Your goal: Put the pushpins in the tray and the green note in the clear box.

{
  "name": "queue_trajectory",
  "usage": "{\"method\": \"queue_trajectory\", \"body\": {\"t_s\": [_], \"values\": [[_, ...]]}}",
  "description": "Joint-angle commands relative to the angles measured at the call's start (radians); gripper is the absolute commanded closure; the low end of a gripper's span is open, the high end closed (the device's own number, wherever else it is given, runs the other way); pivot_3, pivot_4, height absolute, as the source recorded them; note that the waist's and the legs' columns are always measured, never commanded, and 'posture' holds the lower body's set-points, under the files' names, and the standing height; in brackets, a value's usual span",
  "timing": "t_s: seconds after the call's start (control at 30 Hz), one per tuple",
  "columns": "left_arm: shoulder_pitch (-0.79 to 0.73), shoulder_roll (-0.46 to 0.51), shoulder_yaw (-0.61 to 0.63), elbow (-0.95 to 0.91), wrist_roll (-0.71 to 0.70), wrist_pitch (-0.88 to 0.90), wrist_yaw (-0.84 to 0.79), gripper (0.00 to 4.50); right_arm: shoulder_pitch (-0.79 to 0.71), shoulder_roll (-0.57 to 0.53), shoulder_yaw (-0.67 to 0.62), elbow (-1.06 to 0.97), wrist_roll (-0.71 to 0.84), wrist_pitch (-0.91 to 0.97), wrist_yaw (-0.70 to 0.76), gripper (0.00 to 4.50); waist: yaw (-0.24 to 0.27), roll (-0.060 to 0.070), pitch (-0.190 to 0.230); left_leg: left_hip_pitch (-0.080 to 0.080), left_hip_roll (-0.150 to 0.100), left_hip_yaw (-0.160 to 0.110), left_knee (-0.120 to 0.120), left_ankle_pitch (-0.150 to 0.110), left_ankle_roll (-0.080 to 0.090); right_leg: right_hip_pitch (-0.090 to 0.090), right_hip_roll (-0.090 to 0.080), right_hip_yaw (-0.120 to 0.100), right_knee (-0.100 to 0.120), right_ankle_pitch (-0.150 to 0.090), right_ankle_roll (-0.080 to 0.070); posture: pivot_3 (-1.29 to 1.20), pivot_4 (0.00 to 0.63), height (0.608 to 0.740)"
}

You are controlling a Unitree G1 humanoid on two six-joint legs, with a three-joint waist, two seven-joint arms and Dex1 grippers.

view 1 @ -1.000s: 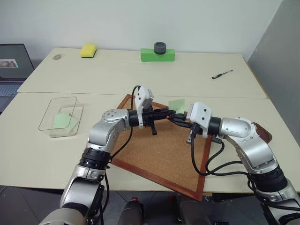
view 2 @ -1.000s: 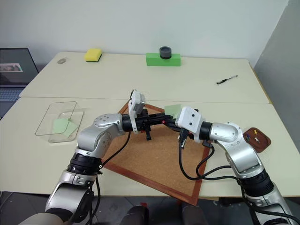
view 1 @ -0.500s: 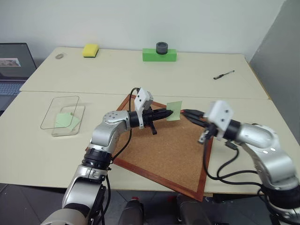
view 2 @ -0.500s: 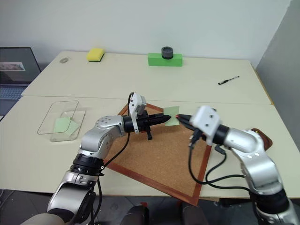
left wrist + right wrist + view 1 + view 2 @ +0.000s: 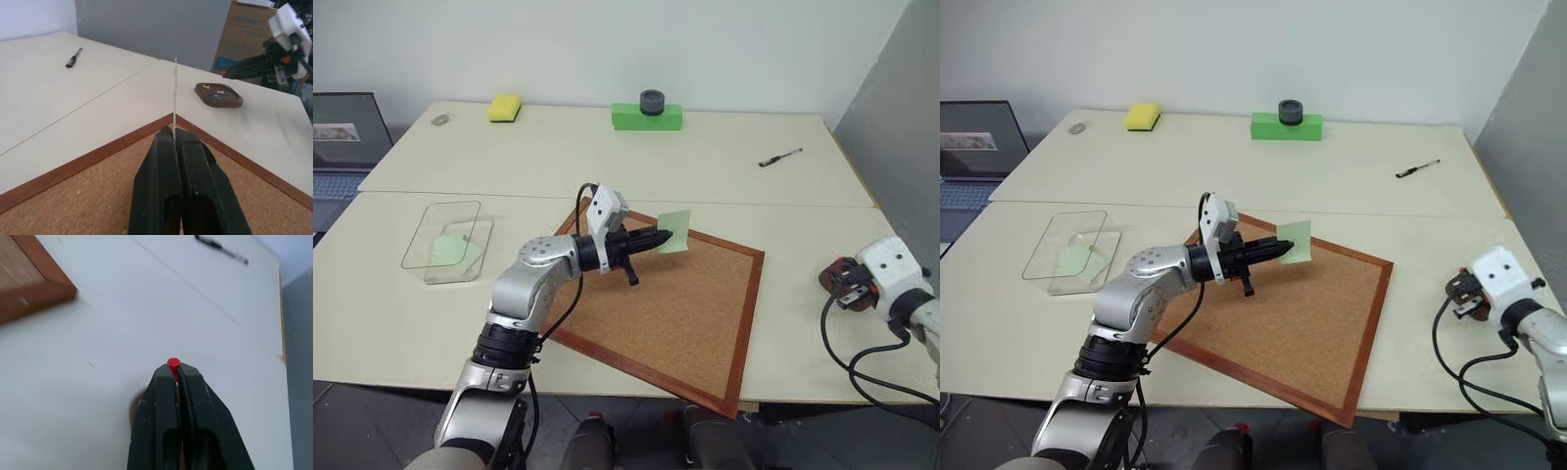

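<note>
Right gripper (image 5: 177,374) clamped on red pushpin (image 5: 173,364), just above tray (image 5: 218,94), rim under fingers; short drop remaining. Left gripper (image 5: 664,236) pinching green note (image 5: 674,231) upright over cork board (image 5: 695,304). Clear box (image 5: 450,241) well left of tray, nearer left arm.

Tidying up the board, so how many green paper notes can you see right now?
2: one green note pinched upright in the left pincer over the corkboard, another green note lying inside the clear box.
</note>
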Motion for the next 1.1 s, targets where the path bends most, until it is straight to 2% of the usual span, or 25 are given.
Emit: {"method": "queue_trajectory", "body": {"t_s": [0.03, 0.3, 0.73, 0.93, 1.1], "values": [[-0.004, -0.004, -0.004, -0.044, -0.016, -0.002, 0.000, 4.46, -0.030, -0.031, -0.006, 0.073, -0.021, -0.030, -0.010, 4.50, -0.004, 0.000, 0.000, 0.000, 0.000, 0.000, 0.000, 0.000, 0.000, 0.000, 0.000, 0.000, 0.000, 0.000, 0.000, 0.00, 0.150, 0.740], [-0.006, -0.007, -0.012, -0.045, -0.013, -0.006, 0.001, 4.46, -0.077, -0.052, 0.049, 0.188, -0.031, -0.030, 0.019, 4.50, -0.007, 0.000, 0.000, 0.000, 0.000, 0.000, 0.000, 0.000, 0.000, 0.000, 0.000, 0.000, 0.000, 0.000, 0.000, 0.00, 0.150, 0.740], [-0.013, -0.007, -0.017, -0.035, -0.006, -0.014, -0.001, 4.50, -0.087, -0.077, 0.038, 0.171, -0.024, -0.018, 0.027, 1.85, -0.007, 0.000, 0.000, 0.000, 0.000, 0.000, 0.000, 0.000, 0.000, 0.000, 0.000, 0.000, 0.000, 0.000, 0.000, 0.00, 0.150, 0.740], [-0.041, 0.002, -0.008, -0.022, 0.020, -0.033, 0.021, 4.50, -0.073, -0.100, -0.035, 0.013, 0.072, -0.039, 0.114, 0.67, -0.007, 0.001, 0.000, 0.000, 0.000, 0.000, 0.000, 0.000, 0.000, 0.000, 0.000, 0.000, 0.000, 0.000, 0.000, 0.00, 0.150, 0.740], [-0.090, 0.012, 0.027, -0.019, 0.072, -0.015, 0.134, 4.50, -0.110, -0.073, 0.001, -0.142, 0.220, -0.078, 0.236, 0.67, -0.008, 0.001, 0.000, 0.000, 0.000, 0.000, 0.000, 0.000, 0.000, 0.001, 0.000, 0.000, 0.000, 0.000, 0.000, 0.00, 0.150, 0.740]]}}
